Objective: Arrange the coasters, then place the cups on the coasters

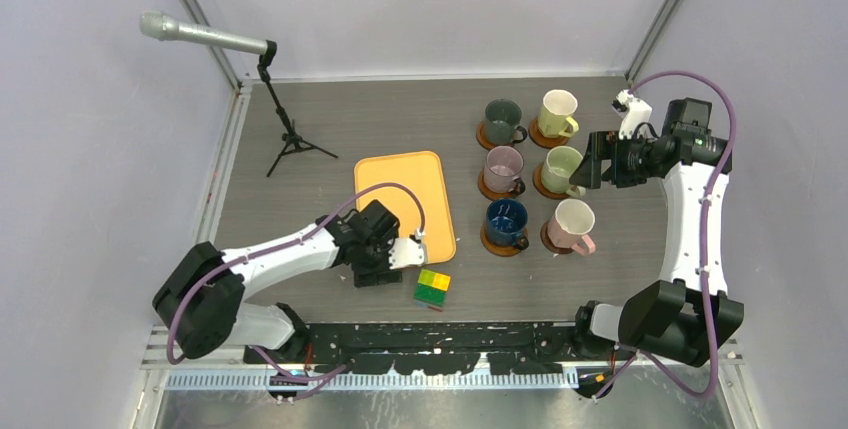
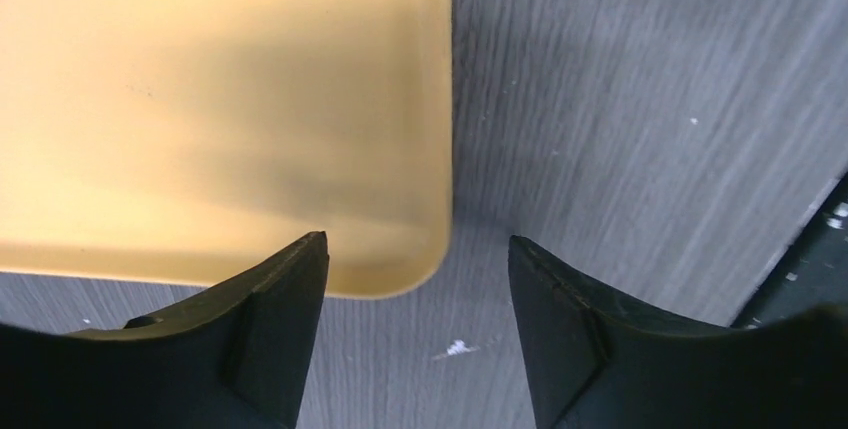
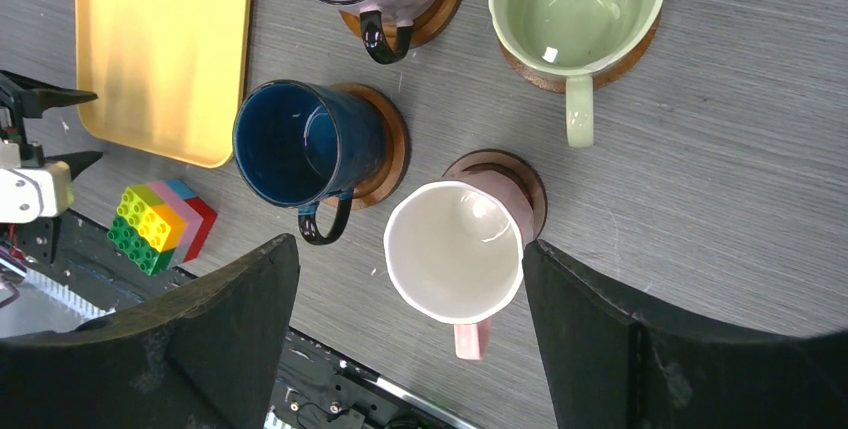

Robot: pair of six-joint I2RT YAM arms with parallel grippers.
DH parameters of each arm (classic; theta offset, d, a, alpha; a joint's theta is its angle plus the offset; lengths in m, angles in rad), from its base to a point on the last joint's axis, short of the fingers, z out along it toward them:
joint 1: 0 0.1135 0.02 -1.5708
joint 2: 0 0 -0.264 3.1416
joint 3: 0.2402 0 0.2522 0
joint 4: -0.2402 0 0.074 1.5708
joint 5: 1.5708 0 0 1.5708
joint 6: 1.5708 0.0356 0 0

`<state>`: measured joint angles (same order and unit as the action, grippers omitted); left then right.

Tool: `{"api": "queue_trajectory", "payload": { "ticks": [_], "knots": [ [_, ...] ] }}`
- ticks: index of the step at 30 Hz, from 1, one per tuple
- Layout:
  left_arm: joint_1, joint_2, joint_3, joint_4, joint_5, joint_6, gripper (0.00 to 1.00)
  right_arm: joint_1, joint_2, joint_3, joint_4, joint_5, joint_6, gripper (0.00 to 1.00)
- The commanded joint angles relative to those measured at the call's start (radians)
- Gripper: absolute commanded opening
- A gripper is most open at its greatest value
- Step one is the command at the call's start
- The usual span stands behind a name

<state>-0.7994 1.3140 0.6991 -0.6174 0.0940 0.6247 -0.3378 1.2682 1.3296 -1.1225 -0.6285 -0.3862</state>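
- Six mugs stand on six wooden coasters (image 3: 392,144), one each, in three rows of two on the right half of the table (image 1: 300,109).
- Back row: the dark grey mug (image 1: 502,117) is on the left and the pale yellow mug (image 1: 558,109) on the right.
- Middle row: the mauve mug (image 1: 503,165) is beside the light green mug (image 1: 562,165).
- Front row: the dark blue mug (image 1: 506,219) is beside the white-and-pink mug (image 1: 572,221).
- The orange tray (image 1: 400,189) lies flat near the middle of the table, just left of the mugs.
- The left gripper (image 2: 418,241) sits low at the tray's near left corner. Its jaws are partly apart and hold nothing.
- The right gripper (image 3: 408,247) hangs above the right side of the mug group. Its jaws are spread wide and hold nothing.
- A block of toy bricks (image 1: 432,287) sits near the table's front edge, just beside the left gripper.
- A microphone (image 1: 205,37) on a small tripod stands toward the back left corner.
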Motion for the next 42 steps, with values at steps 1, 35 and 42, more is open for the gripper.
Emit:
{"api": "queue_trajectory", "payload": {
  "ticks": [1, 35, 42],
  "knots": [
    [-0.001, 0.02, -0.04, 0.202, -0.039, 0.095, 0.65, -0.003, -0.007, 0.011, 0.023, -0.016, 0.015, 0.87],
    [0.081, 0.133, -0.038, 0.222, -0.051, 0.378, 0.5, -0.003, 0.03, 0.023, 0.015, -0.006, 0.01, 0.87],
    [0.115, -0.028, 0.137, 0.041, 0.016, 0.103, 0.98, -0.003, 0.093, 0.119, -0.022, -0.025, 0.029, 0.87]
  ]
}}
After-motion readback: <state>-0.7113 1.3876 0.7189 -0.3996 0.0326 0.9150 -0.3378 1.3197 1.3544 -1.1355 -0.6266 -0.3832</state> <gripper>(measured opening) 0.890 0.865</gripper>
